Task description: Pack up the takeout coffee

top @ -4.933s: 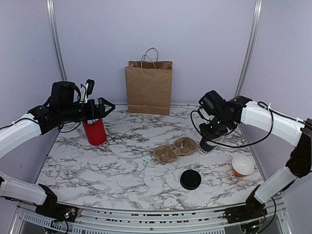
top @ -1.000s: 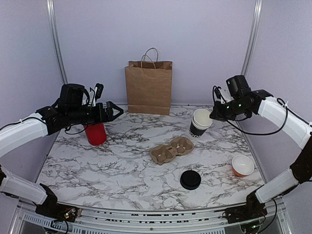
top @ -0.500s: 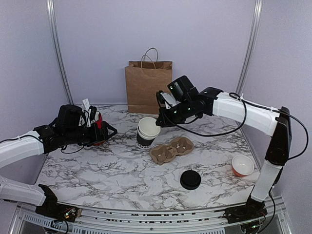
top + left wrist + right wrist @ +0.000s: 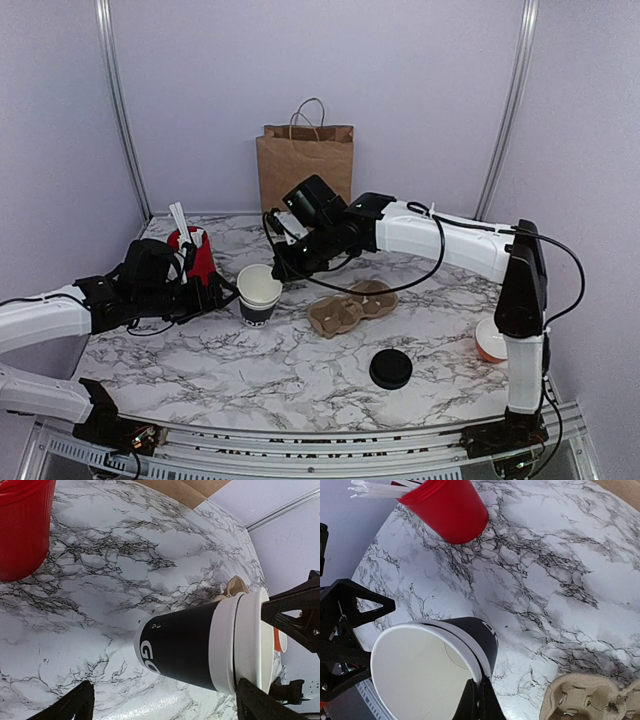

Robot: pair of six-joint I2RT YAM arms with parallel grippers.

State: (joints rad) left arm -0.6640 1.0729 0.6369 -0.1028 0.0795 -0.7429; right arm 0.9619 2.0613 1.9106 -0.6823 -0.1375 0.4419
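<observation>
**Two grippers converge on one cup**

The right gripper is pressed together on the rim of the takeout coffee, pinching the paper wall from above. A white-topped cup sits nested inside the black one, as the wrist views show. The stack hangs low over the left half of the worktop, between the red holder toward the rear-left corner and the cardboard tray at the middle. The left gripper is spread to its widest just beside it, the cup in line between its fingers, neither one touching.

A second ago the cup was up right of centre. It has since been swept across the tray, and the left arm has dropped to meet it. That reads as a handover or a pulling-apart of cups, not packing yet: the paper bag at the rear edge is untouched.

The right arm reaches far left, forearm nearly level, wrist bent down. The left arm lies low, pointing inward from the left edge.
</observation>
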